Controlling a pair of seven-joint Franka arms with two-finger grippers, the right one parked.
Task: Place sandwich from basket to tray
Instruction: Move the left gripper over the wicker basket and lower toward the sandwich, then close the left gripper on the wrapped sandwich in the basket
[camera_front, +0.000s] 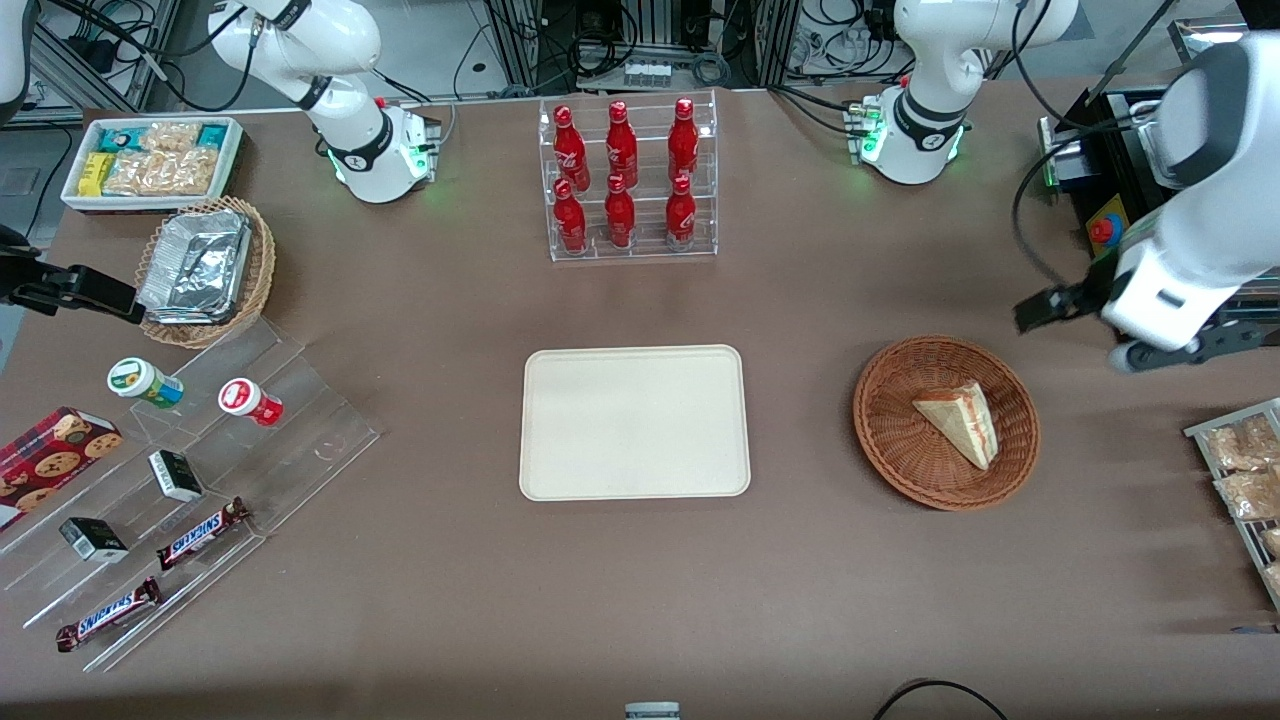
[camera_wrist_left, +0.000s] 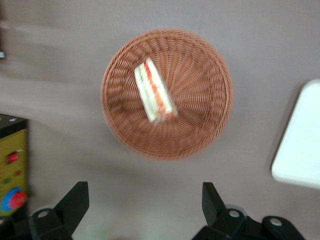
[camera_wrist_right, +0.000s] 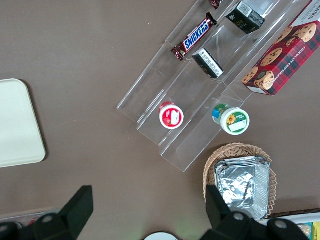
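Approach step: my pincer (camera_wrist_left: 142, 202) hung spread and empty near the basket (camera_front: 946, 421); next, descend onto sandwich (camera_front: 960, 421), grip.

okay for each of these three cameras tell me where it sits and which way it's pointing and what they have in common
Front view: high above the table, facing both arm bases; shows the tray, the basket holding the sandwich, and the left arm's gripper beside the basket, raised.
Left wrist view: on the working arm, looking down past its open fingers at the basket and sandwich.
Right wrist view: on the parked arm, looking down at the clear stepped shelf.
Shared: a tray corner shows in both wrist views.
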